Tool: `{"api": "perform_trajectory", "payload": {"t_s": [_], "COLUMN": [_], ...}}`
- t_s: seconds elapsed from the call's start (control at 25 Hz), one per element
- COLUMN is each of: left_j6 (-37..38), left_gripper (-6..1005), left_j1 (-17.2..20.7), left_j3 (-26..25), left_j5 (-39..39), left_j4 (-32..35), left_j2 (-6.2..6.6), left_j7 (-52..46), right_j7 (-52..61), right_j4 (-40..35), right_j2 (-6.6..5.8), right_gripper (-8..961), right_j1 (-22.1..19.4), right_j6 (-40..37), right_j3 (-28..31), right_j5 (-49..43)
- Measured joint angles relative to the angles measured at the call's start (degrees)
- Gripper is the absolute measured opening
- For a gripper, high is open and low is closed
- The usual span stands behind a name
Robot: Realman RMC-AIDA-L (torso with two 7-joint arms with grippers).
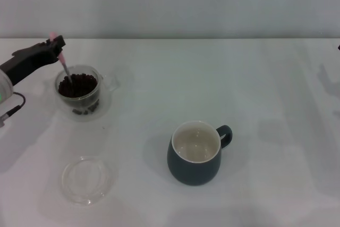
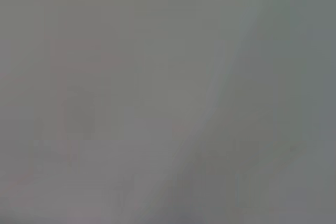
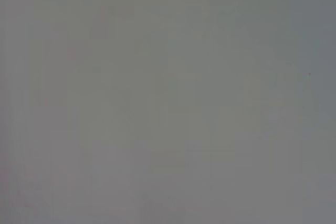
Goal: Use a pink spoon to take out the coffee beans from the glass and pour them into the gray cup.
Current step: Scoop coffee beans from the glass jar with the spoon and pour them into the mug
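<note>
In the head view my left gripper (image 1: 55,45) is at the far left, shut on the pink spoon (image 1: 62,59) by its handle. The spoon slants down into the glass (image 1: 79,90), and its bowl is buried among the coffee beans (image 1: 78,85) that fill the glass. The gray cup (image 1: 195,153) stands in the middle front of the table, handle to the right, with its cream inside showing bare. My right gripper is out of view; only a dark sliver shows at the right edge. Both wrist views show only blank grey.
A flat clear glass dish (image 1: 86,179) lies on the white table at the front left, below the glass. The glass handle (image 1: 111,83) points right. A cable (image 1: 13,111) hangs by my left arm.
</note>
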Motion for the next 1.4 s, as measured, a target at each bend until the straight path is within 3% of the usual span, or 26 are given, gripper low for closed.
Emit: {"api": "perform_trajectory", "payload": {"t_s": [0.36, 0.48, 0.92, 1.4], "left_j6": [-1.15, -1.17, -1.25, -1.38], "left_gripper": [136, 136, 136, 136], "left_j1": [3.43, 4.09, 5.36, 6.0], "left_j3": [-0.1, -0.1, -0.06, -0.09], "left_j5": [-7.2, -8.66, -9.31, -9.57], "left_j4": [-0.1, -0.19, -0.17, -0.1], "left_j2": [0.0, 0.04, 0.27, 0.2], "left_j7": [-1.97, -9.2, -19.1, -23.73], "right_j7": [0.0, 0.02, 0.22, 0.5], "right_j4": [-0.28, -0.28, -0.29, -0.23], "right_j2": [-0.18, -0.18, -0.09, 0.11], "right_gripper": [874, 874, 874, 874], "right_j1": [0.22, 0.15, -0.31, -0.99], "right_j6": [0.05, 0.08, 0.84, 2.5], "right_j3": [-0.01, -0.01, -0.01, -0.16], "right_j5": [0.0, 0.0, 0.0, -0.13]}}
